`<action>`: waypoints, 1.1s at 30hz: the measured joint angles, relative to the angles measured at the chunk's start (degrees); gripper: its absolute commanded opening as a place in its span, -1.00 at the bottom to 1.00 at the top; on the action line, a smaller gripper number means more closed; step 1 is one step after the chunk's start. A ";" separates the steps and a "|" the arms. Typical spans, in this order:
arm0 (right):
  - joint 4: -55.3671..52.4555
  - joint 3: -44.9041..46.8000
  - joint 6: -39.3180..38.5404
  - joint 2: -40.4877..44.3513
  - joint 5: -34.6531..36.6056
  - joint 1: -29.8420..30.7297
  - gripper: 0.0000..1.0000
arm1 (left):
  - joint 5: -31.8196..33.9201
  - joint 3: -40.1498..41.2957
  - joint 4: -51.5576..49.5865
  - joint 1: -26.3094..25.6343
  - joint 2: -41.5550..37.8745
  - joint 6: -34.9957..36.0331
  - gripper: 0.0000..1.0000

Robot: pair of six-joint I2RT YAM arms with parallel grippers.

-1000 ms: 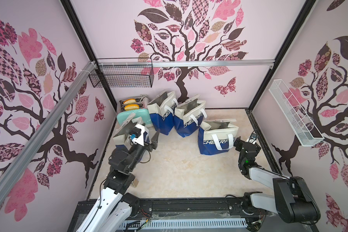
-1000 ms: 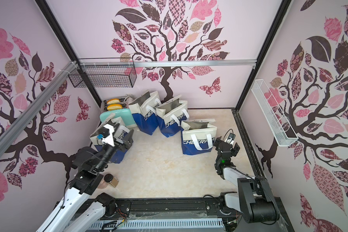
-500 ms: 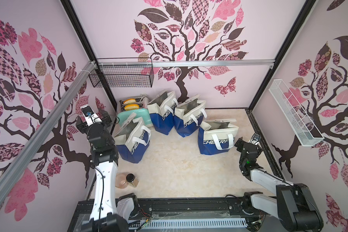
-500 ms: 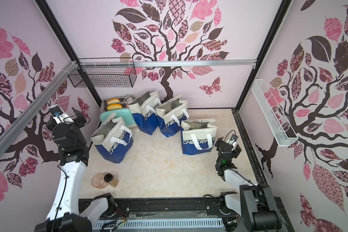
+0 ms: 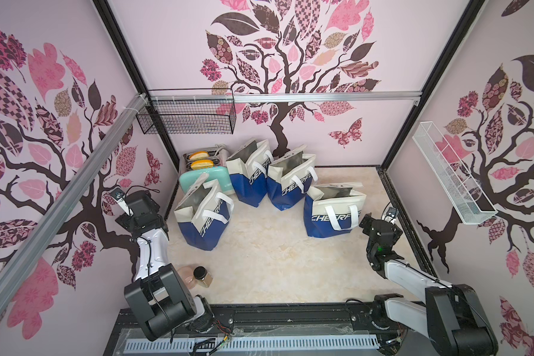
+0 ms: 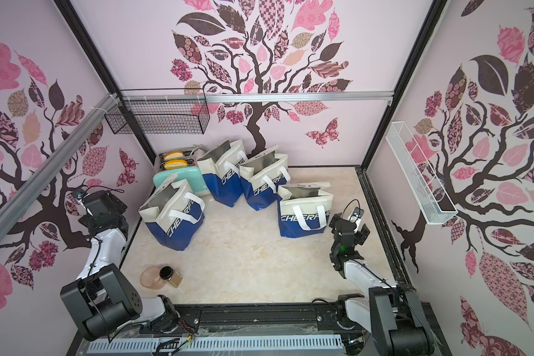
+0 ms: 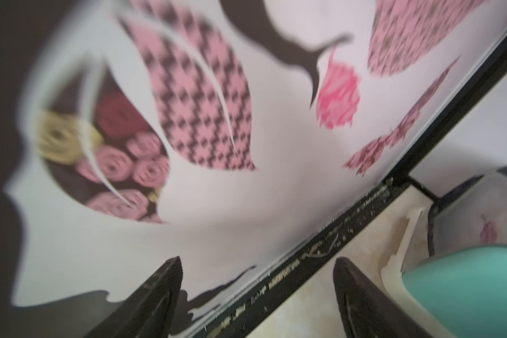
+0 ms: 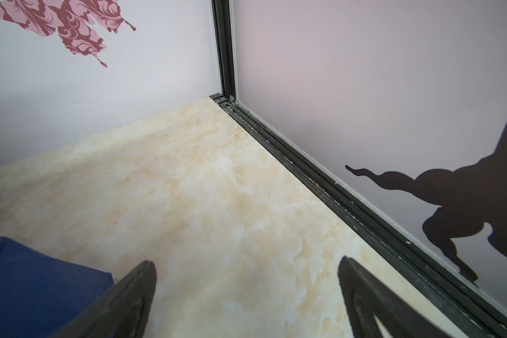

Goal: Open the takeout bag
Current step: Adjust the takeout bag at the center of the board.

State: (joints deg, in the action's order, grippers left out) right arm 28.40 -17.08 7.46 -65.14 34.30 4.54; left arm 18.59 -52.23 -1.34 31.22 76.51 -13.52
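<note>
We are holding left gripper [image 7: 256, 263] and right gripper [image 8: 246, 263] spread, empty, aside — clear of the near-left blue-and-white fabric takeout bag [image 5: 207, 222], apparently open.

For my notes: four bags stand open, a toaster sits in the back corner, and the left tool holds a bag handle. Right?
No. Four bags stand open, a toaster sits in the back corner, but the left tool holds nothing: the left wrist view shows it open, facing the wall.

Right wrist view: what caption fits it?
Open right claw over the marbled tabletop, a blue takeout bag beside it.
</note>
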 measured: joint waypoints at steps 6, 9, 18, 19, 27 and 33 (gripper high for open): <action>-0.42 -0.02 0.31 0.24 0.79 0.04 0.99 | -14.38 1.88 -6.71 -0.24 5.38 -2.89 0.54; -1.05 -0.02 0.44 0.90 1.03 0.04 0.99 | -19.06 3.21 -8.90 -1.01 7.58 -3.91 0.54; -2.54 -0.11 0.44 1.79 1.79 0.07 0.99 | -27.36 4.48 -11.30 -7.61 10.25 -7.34 0.47; -2.67 -0.13 0.46 1.79 1.86 0.07 0.99 | -28.39 4.61 -11.19 -8.24 10.58 -7.85 0.46; -2.95 -0.13 0.42 1.79 1.97 0.07 0.99 | -33.18 7.48 -9.90 -13.27 12.39 -10.40 0.45; -3.10 -0.13 0.09 1.79 1.90 0.07 0.99 | -39.45 7.82 -2.14 -21.35 13.11 -8.87 0.48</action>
State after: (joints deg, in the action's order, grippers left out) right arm 25.30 -17.21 7.55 -63.35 36.21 4.60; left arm -20.86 -44.40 -3.49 9.87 89.62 -22.39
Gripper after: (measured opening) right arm 0.995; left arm 0.736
